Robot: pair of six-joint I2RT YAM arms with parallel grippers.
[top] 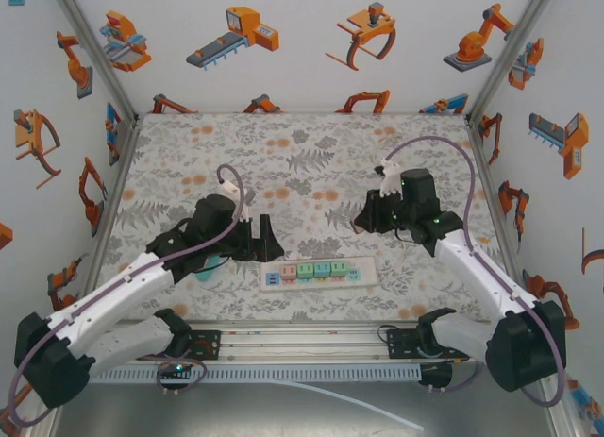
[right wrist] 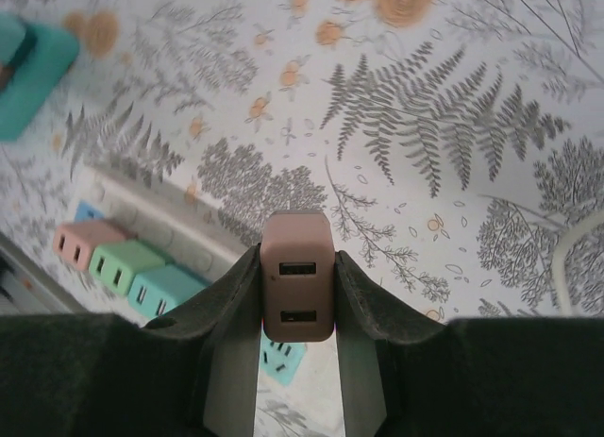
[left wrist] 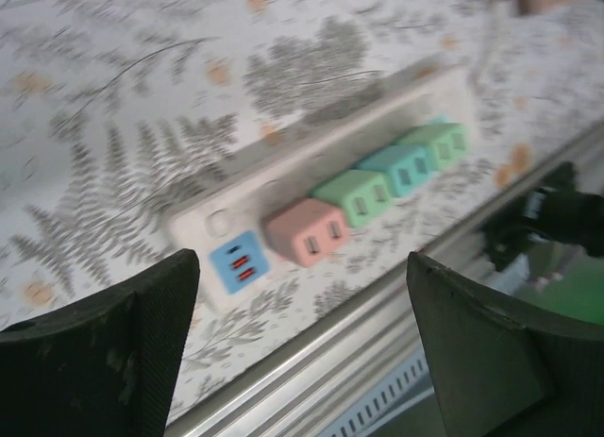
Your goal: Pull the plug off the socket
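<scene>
Note right gripper clamped shut on brown plug, held aloft well apart from power strip (prongs hidden, so full release judged rather than confirmed); note left gripper spread wide and empty, hovering over the strip's end by the pink plug, touching nothing. Expect trouble from the narrow pinch on smooth plug sides: could slip or twist out on a fast swing; could also nudge the unpinned strip if left fingers dip.
</scene>
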